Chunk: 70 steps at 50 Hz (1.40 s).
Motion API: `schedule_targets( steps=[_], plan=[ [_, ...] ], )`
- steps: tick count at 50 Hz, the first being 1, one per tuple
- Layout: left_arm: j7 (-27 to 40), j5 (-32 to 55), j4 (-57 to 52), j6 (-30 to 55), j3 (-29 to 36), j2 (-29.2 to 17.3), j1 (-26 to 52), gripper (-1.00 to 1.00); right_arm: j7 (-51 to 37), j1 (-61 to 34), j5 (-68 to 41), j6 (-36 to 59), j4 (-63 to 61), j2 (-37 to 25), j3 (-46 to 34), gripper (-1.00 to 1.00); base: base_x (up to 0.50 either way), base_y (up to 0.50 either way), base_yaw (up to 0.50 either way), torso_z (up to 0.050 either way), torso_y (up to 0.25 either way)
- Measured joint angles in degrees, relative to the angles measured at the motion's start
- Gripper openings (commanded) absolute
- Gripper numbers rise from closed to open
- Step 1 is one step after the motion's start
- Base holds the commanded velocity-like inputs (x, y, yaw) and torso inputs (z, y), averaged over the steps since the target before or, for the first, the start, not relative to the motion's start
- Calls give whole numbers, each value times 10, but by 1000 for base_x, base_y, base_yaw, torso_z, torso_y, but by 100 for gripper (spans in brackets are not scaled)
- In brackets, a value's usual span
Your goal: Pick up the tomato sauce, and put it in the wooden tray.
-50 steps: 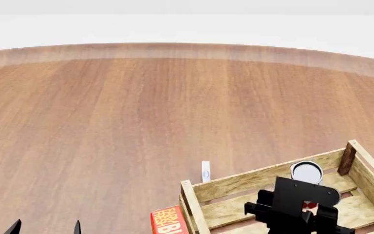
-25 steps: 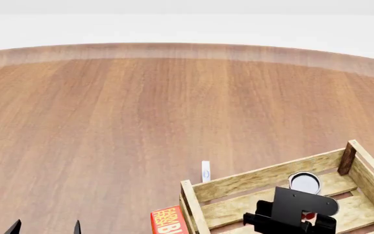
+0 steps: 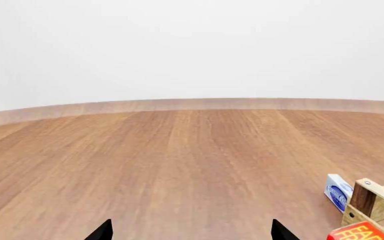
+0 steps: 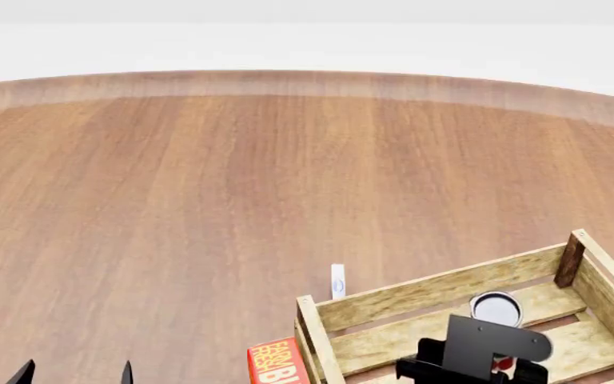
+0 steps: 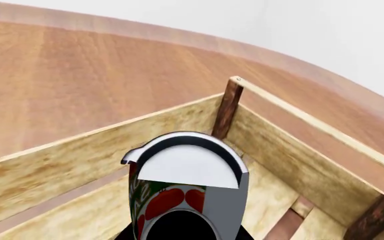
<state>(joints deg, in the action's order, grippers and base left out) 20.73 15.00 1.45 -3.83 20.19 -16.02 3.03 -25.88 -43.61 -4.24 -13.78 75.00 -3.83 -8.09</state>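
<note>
You have open table (image 4: 233,176) from 9 to 1 o'clock; the wooden tray (image 4: 424,292) walls and butter box (image 4: 275,362) crowd 3 to 6.

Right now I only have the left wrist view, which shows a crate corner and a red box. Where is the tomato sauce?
Observer: Upright inside the wooden tray; the tomato sauce shows its silver top in the head view.
Operator: Is it released?
Observer: It doesn't look so. The right gripper sits directly at the can, whose label fills the right wrist view.
Operator: Is it touching the floor?
Observer: I cannot tell, because its base is hidden. Its top is below the tray's far rim.
</note>
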Motion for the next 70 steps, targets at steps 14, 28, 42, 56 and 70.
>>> schedule_targets(
  steps=[14,28,42,56,70],
  plan=[
    [1,1,3,-2,2,-1,1,100,9,5,9,2,0,2,16,-100,0,0,0,0,0],
    [3,3,6,-5,4,-2,2,100,31,6,10,9,0,3,37,-100,0,0,0,0,0],
    [5,4,5,-6,6,-4,2,100,41,5,16,12,0,4,46,-100,0,0,0,0,1],
    [6,5,7,-7,9,-5,3,100,44,4,20,15,0,6,51,-100,0,0,0,0,0],
    [8,6,7,-8,11,-6,4,100,36,2,34,26,0,6,54,100,0,0,0,0,0]
  ],
)
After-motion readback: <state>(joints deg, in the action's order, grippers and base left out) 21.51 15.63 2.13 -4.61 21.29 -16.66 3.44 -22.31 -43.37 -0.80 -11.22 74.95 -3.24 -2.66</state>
